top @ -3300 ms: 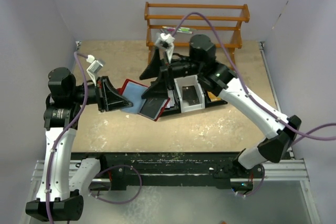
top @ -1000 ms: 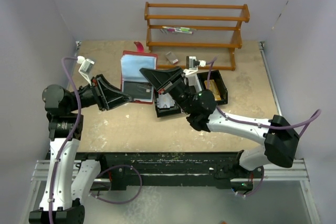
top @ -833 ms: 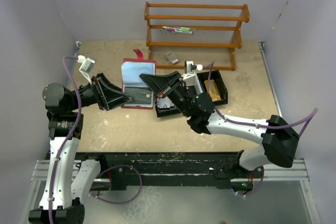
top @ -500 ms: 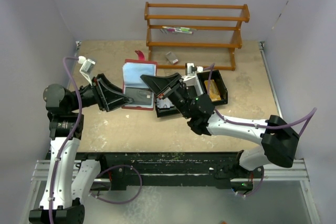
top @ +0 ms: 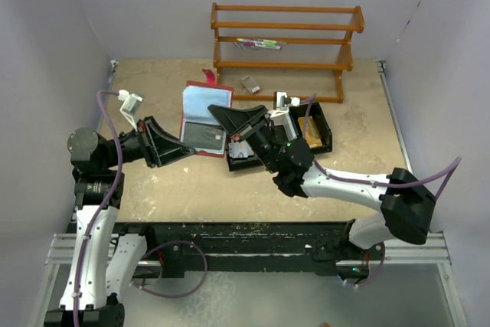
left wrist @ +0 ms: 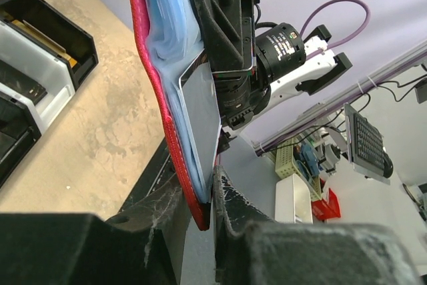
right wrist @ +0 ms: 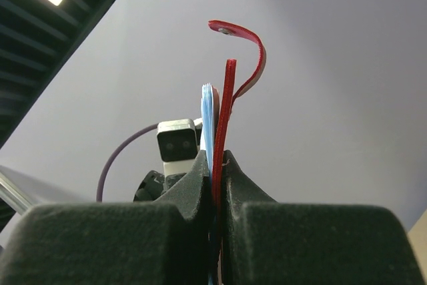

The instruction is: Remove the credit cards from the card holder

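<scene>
While the right gripper pinches it, the card holder (top: 205, 105) is held open over the table (top: 321, 181), left of centre, long axis near-to-far, snap tab (top: 207, 76) at the far end.
Left gripper (top: 186, 150) sits loosely around the near corner and right gripper (top: 220, 113) clamps the right edge, sleeves included. One dark credit card (top: 205, 136) shows in a sleeve; whether more sit behind the blue plastic is unclear.

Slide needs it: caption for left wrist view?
Pinched by right gripper: red wallet, grey card in its sleeve.
</scene>
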Robot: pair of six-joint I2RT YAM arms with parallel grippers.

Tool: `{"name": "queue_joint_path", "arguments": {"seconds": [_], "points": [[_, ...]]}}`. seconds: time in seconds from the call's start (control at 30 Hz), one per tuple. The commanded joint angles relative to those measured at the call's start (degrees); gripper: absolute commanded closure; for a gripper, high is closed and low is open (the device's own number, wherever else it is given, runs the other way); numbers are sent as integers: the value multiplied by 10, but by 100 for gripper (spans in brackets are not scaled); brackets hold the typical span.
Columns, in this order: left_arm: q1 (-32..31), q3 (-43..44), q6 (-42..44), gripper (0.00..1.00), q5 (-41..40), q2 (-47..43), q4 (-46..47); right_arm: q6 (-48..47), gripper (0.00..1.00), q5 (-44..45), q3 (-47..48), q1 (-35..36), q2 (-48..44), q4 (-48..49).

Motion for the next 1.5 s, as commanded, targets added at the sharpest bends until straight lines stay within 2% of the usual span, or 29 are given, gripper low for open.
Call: {"name": "queue_joint_path", "arguments": {"seconds": [0.0, 0.1, 0.2, 0.4, 0.47, 0.6, 0.63, 0.7, 0.77, 0.83, 0.93, 1.0, 1.1, 1.2, 1.33, 1.47], "points": [[-1, 20, 18, 79, -4, 4, 6, 17, 100, 8, 6, 3, 6, 47], [-1, 28, 22, 78, -4, 16, 1, 17, 100, 7, -1, 5, 5, 51], [-1, 23, 18, 71, -5, 21, -1, 13, 100, 6, -3, 6, 0, 52], [-1, 24, 18, 71, -4, 26, 0, 12, 100, -3, -4, 6, 1, 62], [-1, 24, 22, 72, -5, 27, -1, 14, 100, -4, -6, 6, 2, 66], [-1, 36, 61, 83, -2, 30, -34, 42, 100, -21, -12, 4, -7, 32], [-1, 45, 83, 86, -1, 32, -54, 50, 93, -19, -16, 1, -13, 18], [-1, 73, 151, 93, -4, 39, -121, 66, 73, -40, -21, -15, -28, -34], [-1, 117, 255, 100, -19, 56, -227, 91, 62, -106, -22, -54, -46, -105], [-1, 169, 375, 100, -47, 83, -354, 94, 50, -197, -20, -98, -65, -179], [-1, 250, 535, 100, -112, 142, -536, 55, 42, -274, -19, -153, -104, -320], [-1, 277, 588, 100, -148, 176, -608, -13, 34, -269, -11, -172, -143, -445], [-1, 293, 615, 100, -167, 210, -658, -100, 30, -227, -3, -180, -204, -573], [-1, 301, 612, 100, -164, 243, -685, -169, 30, -214, 6, -180, -246, -627], [-1, 304, 611, 100, -155, 260, -696, -194, 33, -298, 15, -163, -247, -570], [-1, 308, 627, 100, -134, 263, -714, -233, 33, -375, 63, -103, -177, -535]]}}
